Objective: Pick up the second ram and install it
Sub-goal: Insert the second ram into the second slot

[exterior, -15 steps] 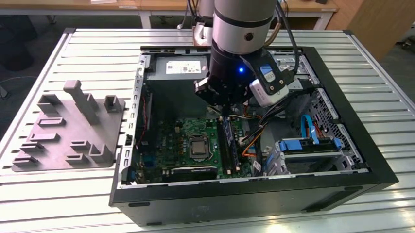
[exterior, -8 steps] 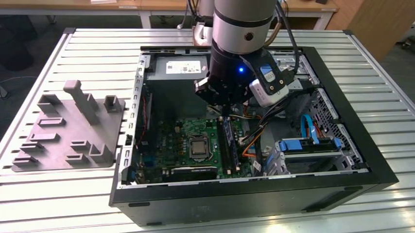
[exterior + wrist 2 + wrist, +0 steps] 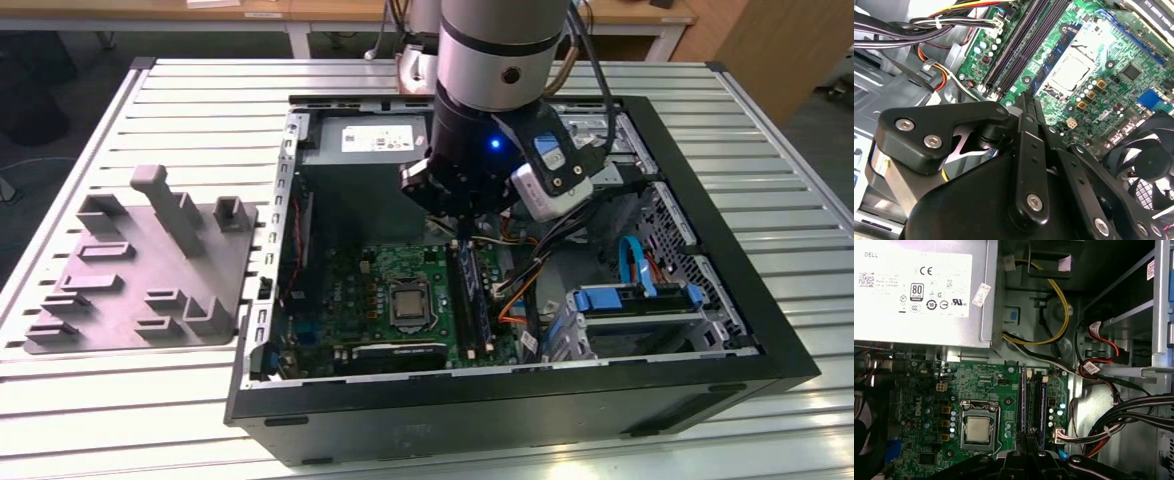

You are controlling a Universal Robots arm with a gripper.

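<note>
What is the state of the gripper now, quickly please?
Gripper: closed, directly over the memory stick; whether it pinches the stick cannot be told.

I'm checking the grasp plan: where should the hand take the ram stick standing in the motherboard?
Probably the top long edge, pinching both flat faces from straight above: the ram stick stands on edge on the motherboard, thin edge up.
</note>
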